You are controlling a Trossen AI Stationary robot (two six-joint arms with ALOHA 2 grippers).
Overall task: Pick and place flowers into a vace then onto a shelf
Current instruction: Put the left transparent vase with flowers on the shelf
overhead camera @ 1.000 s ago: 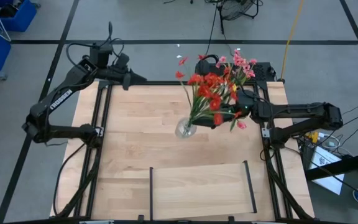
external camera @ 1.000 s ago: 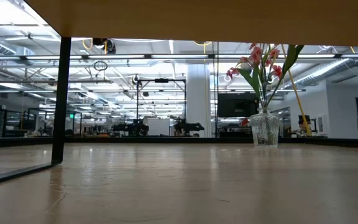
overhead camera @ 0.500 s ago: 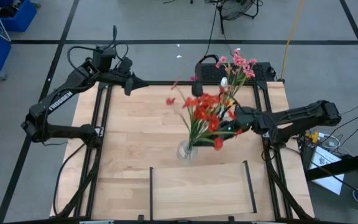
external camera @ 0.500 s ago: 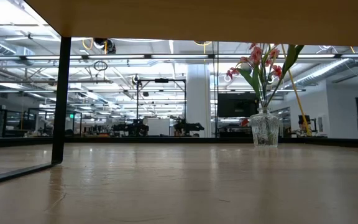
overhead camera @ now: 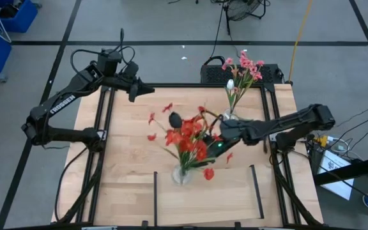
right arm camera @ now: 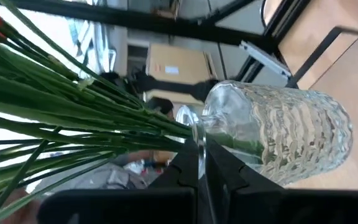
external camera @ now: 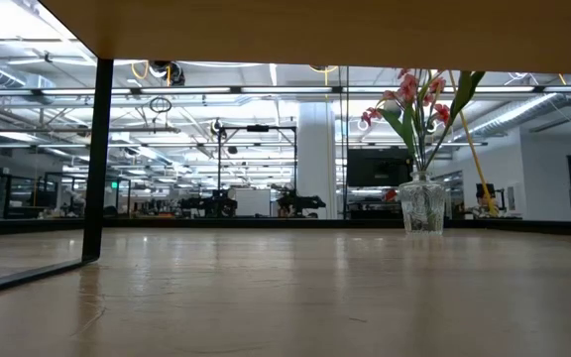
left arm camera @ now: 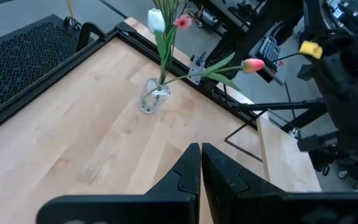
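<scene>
Your right gripper (overhead camera: 204, 145) is clamped on the neck of the glass vase (overhead camera: 181, 174) holding the red flowers (overhead camera: 185, 137). The right wrist view shows the two dark fingers (right arm camera: 185, 167) pinched together right at the rim, stems fanning out past them. Grabbing it by the neck makes sense to me: the body is ribbed glass, and the neck grip keeps the bunch from flopping out while you carry it.

The vase sits right at the back edge of the shelf (overhead camera: 229, 191), near its left rail, and looks tilted, with the blossoms leaning back toward the middle of the table. I can't tell from above whether the base is touching the board yet. I'd level it before letting go.

The second vase (overhead camera: 230, 115), with pink sprays and the white tulip (overhead camera: 230, 84), stands back by the far right edge, well apart.

Your left gripper (left arm camera: 200, 163) waits over the far left corner, fingers pressed together with nothing between them.
</scene>
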